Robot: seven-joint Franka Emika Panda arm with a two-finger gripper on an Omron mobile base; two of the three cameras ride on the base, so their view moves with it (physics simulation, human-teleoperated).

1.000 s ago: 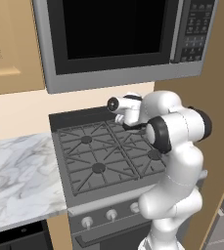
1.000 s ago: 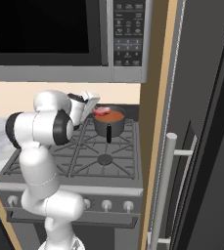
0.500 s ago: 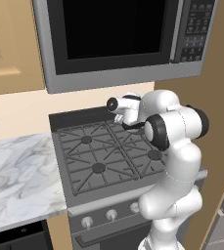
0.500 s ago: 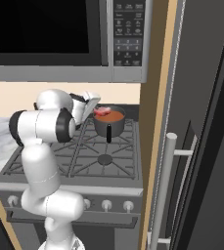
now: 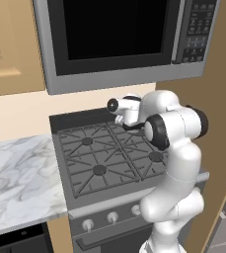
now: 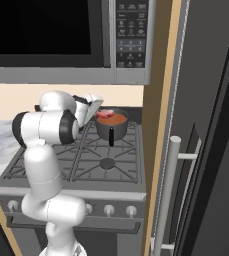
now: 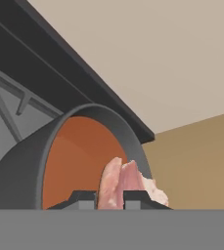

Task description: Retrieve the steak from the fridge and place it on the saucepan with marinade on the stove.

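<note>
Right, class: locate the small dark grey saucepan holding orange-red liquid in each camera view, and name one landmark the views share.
Left base view: hidden behind the white arm.
Right base view: small dark grey saucepan centre, on the stove's back right burner.
Hand view: lower left, tilted, red steak between the fingers.
Shared landmark: black stove grates.

Microwave keypad [image 6: 130, 34] markings too blurred; no readable text.

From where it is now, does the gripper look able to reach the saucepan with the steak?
Probably yes. The gripper, shut on the steak, already hangs at the open rim of the saucepan, with nothing between them.
</note>
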